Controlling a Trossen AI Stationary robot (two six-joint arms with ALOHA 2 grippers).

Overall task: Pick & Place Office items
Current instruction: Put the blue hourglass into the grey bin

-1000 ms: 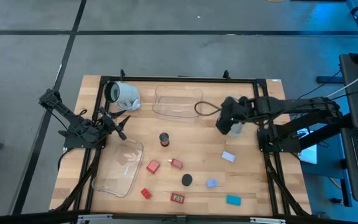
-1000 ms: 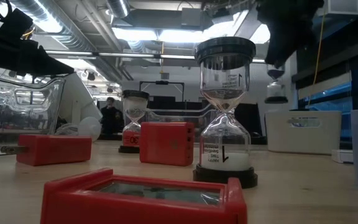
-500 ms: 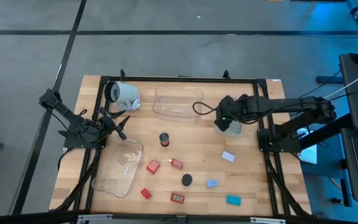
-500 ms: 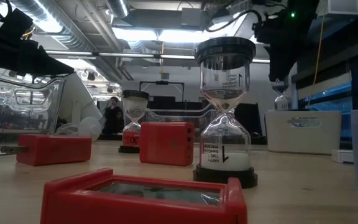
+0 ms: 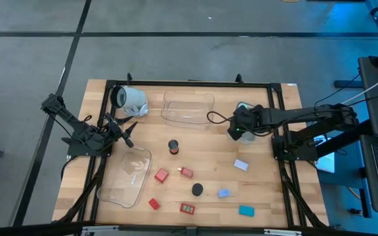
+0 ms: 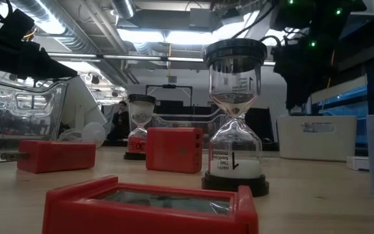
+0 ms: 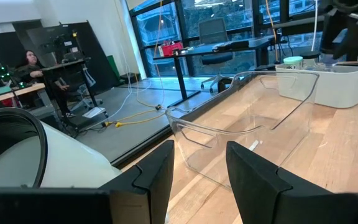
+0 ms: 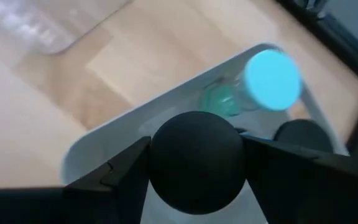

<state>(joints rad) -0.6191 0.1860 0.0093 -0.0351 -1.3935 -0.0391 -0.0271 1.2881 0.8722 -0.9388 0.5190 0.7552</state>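
My right gripper [image 5: 240,127] hangs over the grey square tub [image 5: 248,136] at the table's right, shut on a small black-capped sand timer [image 8: 196,160]. Inside the tub sit a teal-capped timer [image 8: 272,78] and another dark cap [image 8: 300,134]. The other office items stand or lie on the near half of the table: a black and red timer [image 5: 173,146], red blocks [image 5: 161,175] [image 5: 188,208], a black-capped sand timer, blue [image 5: 224,193] and teal [image 5: 246,210] blocks and a lavender piece [image 5: 241,165]. My left gripper [image 5: 128,129] waits open at the left, beside the mug. My right gripper pinches the timer's round black top cap [image 8: 166,155] between its two fingers [image 8: 120,171], one on each side. The fingers come from above, pointing down. The cap hides the timer's body, which hangs upright into the tub; whether its foot rests on the tub floor I cannot tell.
A white mug [image 5: 133,100] lies on its side at the far left. One clear tray [image 5: 188,108] sits at the far middle, another [image 5: 126,177] at the near left. Bare wood lies between the tub and the lavender piece.
My right gripper has moved down over the grey tub, still shut on the timer. In the low view the timer hung clear above the tub a second ago and has since sunk out of sight behind the tub's wall.
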